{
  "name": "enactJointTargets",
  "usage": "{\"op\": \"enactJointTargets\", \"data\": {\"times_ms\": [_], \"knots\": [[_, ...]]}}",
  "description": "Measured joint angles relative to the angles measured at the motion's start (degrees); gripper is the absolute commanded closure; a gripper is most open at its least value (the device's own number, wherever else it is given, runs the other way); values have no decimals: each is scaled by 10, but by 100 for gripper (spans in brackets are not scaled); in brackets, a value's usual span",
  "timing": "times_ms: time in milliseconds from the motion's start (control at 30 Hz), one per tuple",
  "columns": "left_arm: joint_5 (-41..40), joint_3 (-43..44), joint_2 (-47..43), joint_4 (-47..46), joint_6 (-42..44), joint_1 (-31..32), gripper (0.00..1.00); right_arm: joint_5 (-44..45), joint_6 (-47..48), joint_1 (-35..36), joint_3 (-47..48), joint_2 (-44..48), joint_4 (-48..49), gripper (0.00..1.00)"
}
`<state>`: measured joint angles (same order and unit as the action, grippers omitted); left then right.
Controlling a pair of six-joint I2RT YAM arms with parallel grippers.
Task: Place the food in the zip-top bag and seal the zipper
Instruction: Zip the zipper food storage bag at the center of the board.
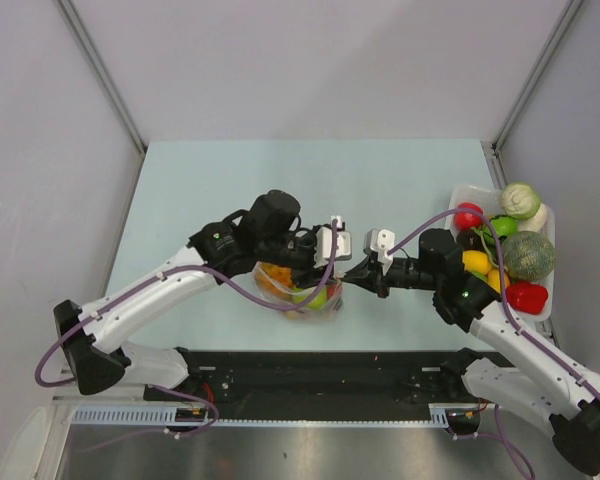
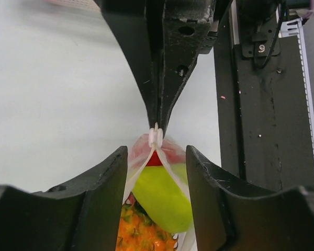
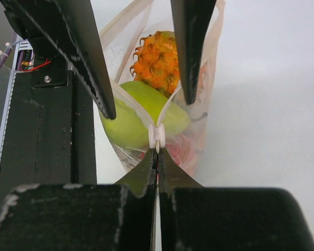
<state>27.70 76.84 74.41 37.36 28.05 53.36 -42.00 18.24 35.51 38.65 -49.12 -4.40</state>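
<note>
Your right fingers (image 3: 144,178) are pinching the zipper (image 3: 157,137) end, fully closed on it. Your left fingers (image 2: 102,193) are standing wide, straddling the zip-top bag (image 2: 171,152); food (image 2: 162,196) is sitting between them, inside.

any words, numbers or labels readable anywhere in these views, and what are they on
"9" - a white digit on the black bracket by the rail at the table's near edge, left wrist view.
Nothing else can be read. No print shows on the zip-top bag, on its zipper pinched in the right end effector, or on the white tray.
</note>
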Motion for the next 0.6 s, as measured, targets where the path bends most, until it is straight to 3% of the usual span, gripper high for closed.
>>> {"op": "enactJointTargets", "data": {"times_ms": [600], "knots": [[12,-8,24,-26,-10,15,66,2,0,0,-1,3,-1,100]]}}
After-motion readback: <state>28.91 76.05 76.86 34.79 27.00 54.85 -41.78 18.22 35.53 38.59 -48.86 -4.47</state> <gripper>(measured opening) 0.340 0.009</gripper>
